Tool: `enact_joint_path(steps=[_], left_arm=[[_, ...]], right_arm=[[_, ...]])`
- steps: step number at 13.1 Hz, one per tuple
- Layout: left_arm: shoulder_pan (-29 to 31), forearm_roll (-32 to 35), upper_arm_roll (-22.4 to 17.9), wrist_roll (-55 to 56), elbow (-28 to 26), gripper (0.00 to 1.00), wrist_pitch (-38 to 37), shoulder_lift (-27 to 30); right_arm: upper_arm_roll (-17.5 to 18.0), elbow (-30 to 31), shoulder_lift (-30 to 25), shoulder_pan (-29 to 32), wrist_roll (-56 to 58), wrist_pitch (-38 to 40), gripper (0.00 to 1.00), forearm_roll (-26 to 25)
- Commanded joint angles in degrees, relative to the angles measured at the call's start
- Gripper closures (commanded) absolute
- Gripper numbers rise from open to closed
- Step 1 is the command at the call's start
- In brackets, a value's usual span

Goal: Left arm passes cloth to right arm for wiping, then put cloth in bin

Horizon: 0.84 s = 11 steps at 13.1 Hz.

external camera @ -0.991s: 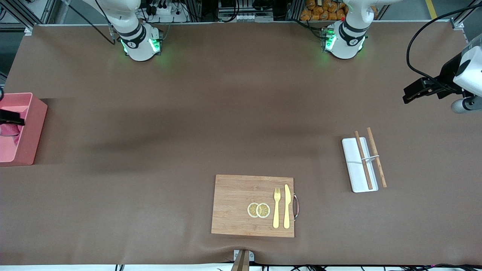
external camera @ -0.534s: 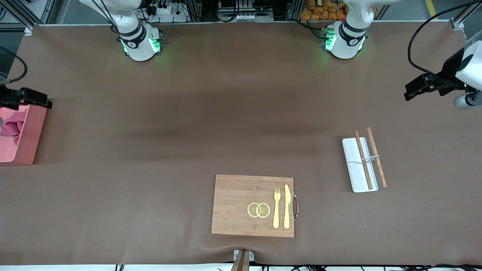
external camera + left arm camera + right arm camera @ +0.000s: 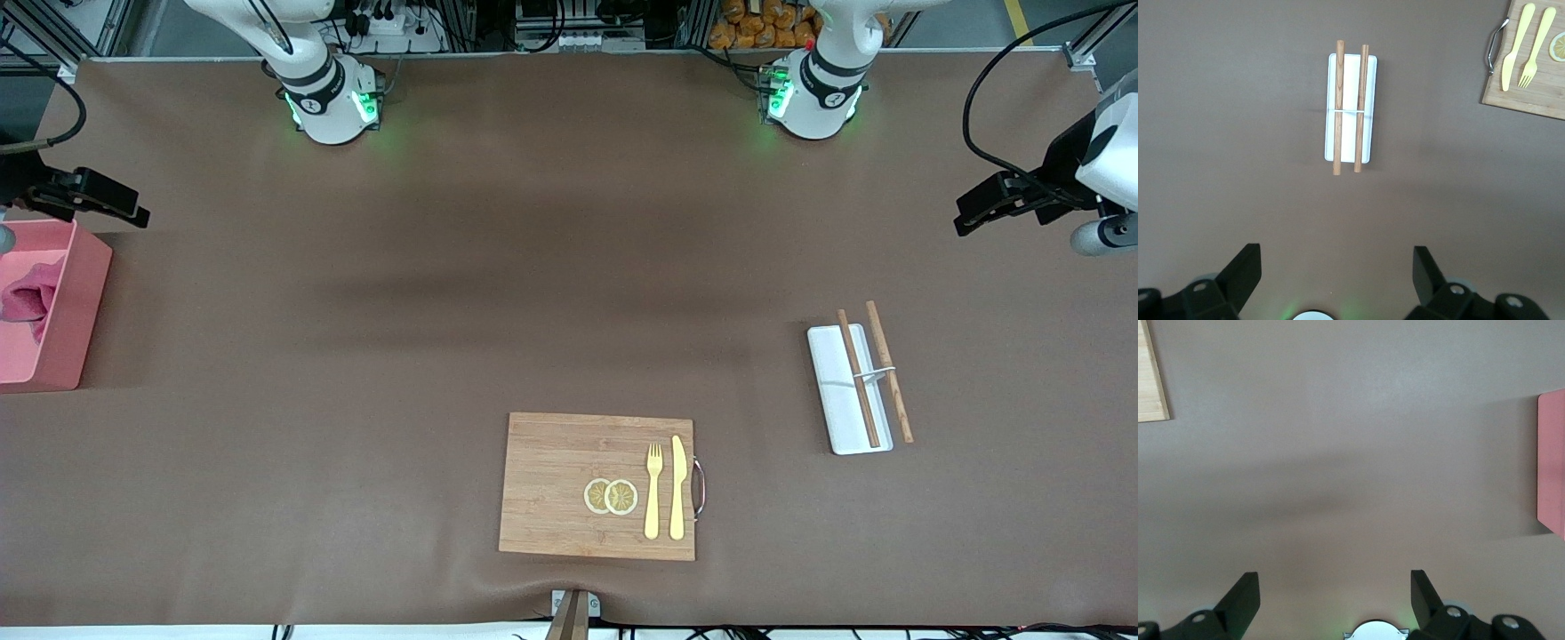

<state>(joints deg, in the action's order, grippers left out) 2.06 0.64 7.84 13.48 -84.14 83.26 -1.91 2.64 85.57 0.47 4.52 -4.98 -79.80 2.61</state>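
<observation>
I see the cloth [image 3: 25, 298] lying bunched inside the bin [image 3: 78, 307], at the right arm's end of the table; the bin is cut off by the front view's edge, so only part of it and part of the cloth show; in the right wrist view only a pink corner of the bin [image 3: 1551, 463] shows, the cloth hidden from there; right gripper [image 3: 116, 206] is up in the air high over the table by the bin's upper corner, jaws spread wide, nothing between them; its fingers [image 3: 1241, 600] frame bare brown table in its wrist view; most of that arm is out of frame; left gripper [image 3: 978, 212] hangs over the table at the left arm's end, waiting, also spread wide and empty; its fingers [image 3: 1245, 273] show with open space between; the white tray [image 3: 846, 391] sits below it with two wooden sticks [image 3: 871, 373], one lying along the tray, the other at its edge, a thin wire piece across them, hard to make out; cutting board [image 3: 597, 486] nearer the front camera, with lemon slices [image 3: 611, 496], a yellow fork [image 3: 653, 491] and knife [image 3: 677, 487]; the board is clipped in both wrist views.
</observation>
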Motion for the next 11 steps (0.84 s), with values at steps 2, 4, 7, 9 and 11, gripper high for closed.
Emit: enact_joint_path(steps=[2, 4, 7, 9, 11], left_arm=[[0.05, -0.03, 0.25, -0.74, -0.50, 0.00, -0.29, 1.21], [0.14, -0.03, 0.25, -0.74, -0.41, 0.00, -0.29, 1.04], [0.14, 0.06, 0.25, -0.74, 0.03, 0.00, -0.29, 0.86], [-0.04, 0.06, 0.25, -0.65, 0.21, 0.00, -0.29, 0.77], [-0.13, 0.06, 0.25, -0.48, 0.56, 0.00, -0.29, 0.77]], right_arm=[[-1.15, 2.32, -2.58, -0.74, -1.08, -0.62, 0.00, 0.12], [-1.15, 2.15, -2.49, -0.21, -0.91, -0.53, 0.00, -0.06], [-1.15, 2.06, -2.40, 0.31, -0.38, -0.71, 0.00, -0.15], [-1.15, 2.06, -2.23, 0.67, -0.29, -0.97, 0.00, -0.15], [-1.15, 2.15, -2.23, 0.76, -0.29, -0.88, 0.00, -0.15]])
